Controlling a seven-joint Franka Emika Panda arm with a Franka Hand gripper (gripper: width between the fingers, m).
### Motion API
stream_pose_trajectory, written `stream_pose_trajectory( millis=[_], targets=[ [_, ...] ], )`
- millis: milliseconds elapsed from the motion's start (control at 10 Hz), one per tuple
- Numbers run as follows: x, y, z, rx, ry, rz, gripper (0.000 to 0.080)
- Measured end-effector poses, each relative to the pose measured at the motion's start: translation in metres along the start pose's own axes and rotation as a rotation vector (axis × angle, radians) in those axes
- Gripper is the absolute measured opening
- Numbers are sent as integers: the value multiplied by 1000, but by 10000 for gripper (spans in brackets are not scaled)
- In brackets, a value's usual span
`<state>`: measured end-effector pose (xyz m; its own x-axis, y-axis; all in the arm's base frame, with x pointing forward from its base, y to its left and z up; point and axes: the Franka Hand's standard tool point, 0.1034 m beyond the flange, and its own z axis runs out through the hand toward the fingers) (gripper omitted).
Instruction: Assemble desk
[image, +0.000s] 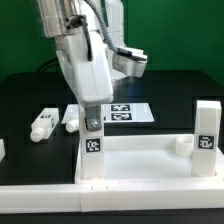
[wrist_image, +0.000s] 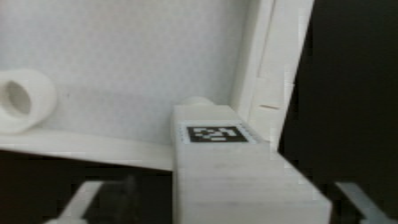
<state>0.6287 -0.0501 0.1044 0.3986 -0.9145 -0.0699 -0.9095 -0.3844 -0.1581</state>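
The white desk tabletop (image: 140, 165) lies at the front of the table with its rim up. One white leg (image: 93, 150) with a tag stands upright at its corner on the exterior view's left, another leg (image: 205, 135) at the right corner. My gripper (image: 93, 120) is right above the left leg, its jaws straddling the leg's top. In the wrist view the leg (wrist_image: 222, 160) sits between the fingers (wrist_image: 80, 200), with dark gaps on both sides. My gripper (wrist_image: 222, 205) looks open. The tabletop (wrist_image: 125, 50) and a round socket (wrist_image: 18, 100) show behind.
Two loose white legs (image: 42, 123) (image: 72, 118) lie on the black table behind the tabletop, at the exterior view's left. The marker board (image: 128, 112) lies flat behind the gripper. A short round socket (image: 182, 146) rises near the right leg.
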Motion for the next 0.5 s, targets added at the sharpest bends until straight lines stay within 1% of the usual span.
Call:
stream_pose_trajectory(
  millis=[100,200,300,500],
  targets=[
    [0,1,0,-3,0,-212,616],
    [-2,0,-1,-4,-3,-389,616],
    [-6,0,0,-15,-17,-486,639],
    [-4,1,0,-15,-16,-598,647]
  ],
)
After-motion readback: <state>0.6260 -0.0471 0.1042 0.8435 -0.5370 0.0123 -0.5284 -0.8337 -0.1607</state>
